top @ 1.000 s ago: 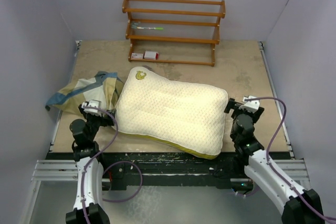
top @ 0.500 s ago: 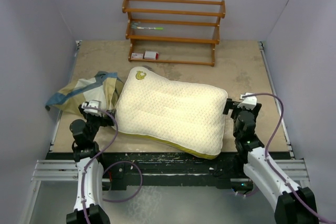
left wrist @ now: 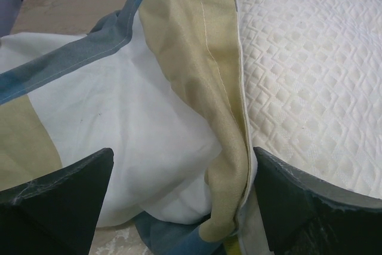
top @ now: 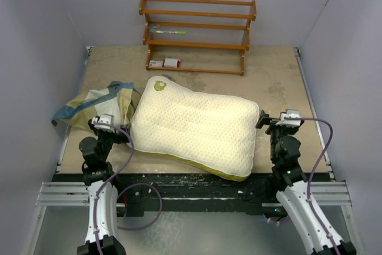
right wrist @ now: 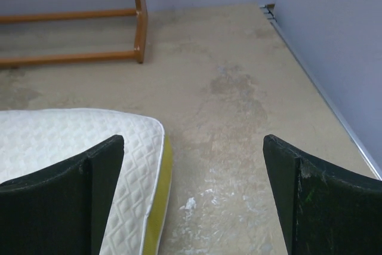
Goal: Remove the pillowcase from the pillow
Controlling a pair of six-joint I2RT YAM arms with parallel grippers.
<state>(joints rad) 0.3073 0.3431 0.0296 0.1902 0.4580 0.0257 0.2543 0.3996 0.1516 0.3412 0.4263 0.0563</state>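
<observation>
The cream quilted pillow (top: 194,128) with yellow trim lies bare across the middle of the table. The blue, tan and white pillowcase (top: 95,104) lies crumpled at its left end, off the pillow. My left gripper (top: 106,125) is open, with the pillowcase (left wrist: 125,111) and the pillow's edge (left wrist: 310,82) between its fingers. My right gripper (top: 285,117) is open and empty just right of the pillow's right end (right wrist: 71,141), over bare table.
A wooden rack (top: 197,33) stands at the back, with a toothbrush-like item (top: 167,30) on a shelf and small boxes (top: 165,63) at its foot. Purple walls close in left, right and behind. The table (top: 280,82) shows at the right.
My right gripper has risen a little and turned, staying just right of the pillow's right end. The left arm, pillow and pillowcase have not visibly moved.
</observation>
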